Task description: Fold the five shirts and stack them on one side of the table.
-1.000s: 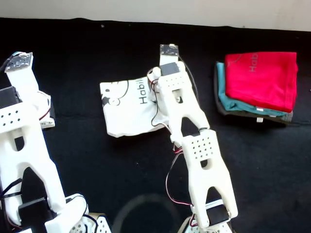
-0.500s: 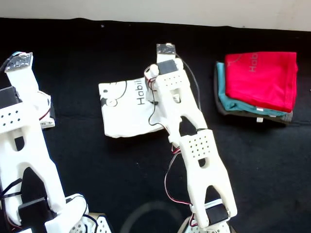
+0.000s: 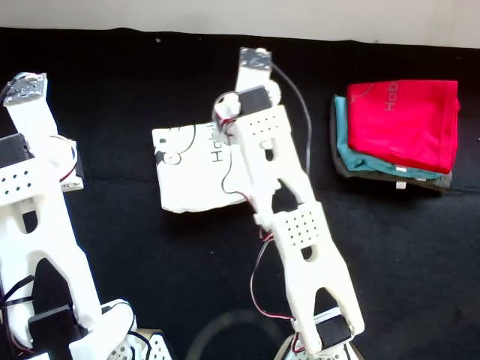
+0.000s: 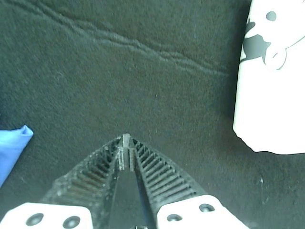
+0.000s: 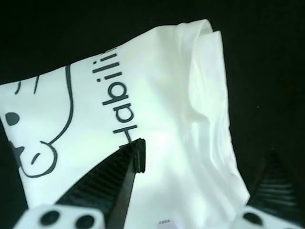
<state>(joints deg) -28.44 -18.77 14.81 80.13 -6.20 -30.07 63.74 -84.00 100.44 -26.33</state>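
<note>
Black tablecloth, pale wall

Covered and cropped
The white shirt is overlapped by the right arm; the blue cloth is cut by the edge.

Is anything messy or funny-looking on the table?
The white shirt lies apart from the stack, and its edge by the open right gripper is bunched into wrinkles. The stack's layers sit slightly staggered. Nothing looks damaged.
</note>
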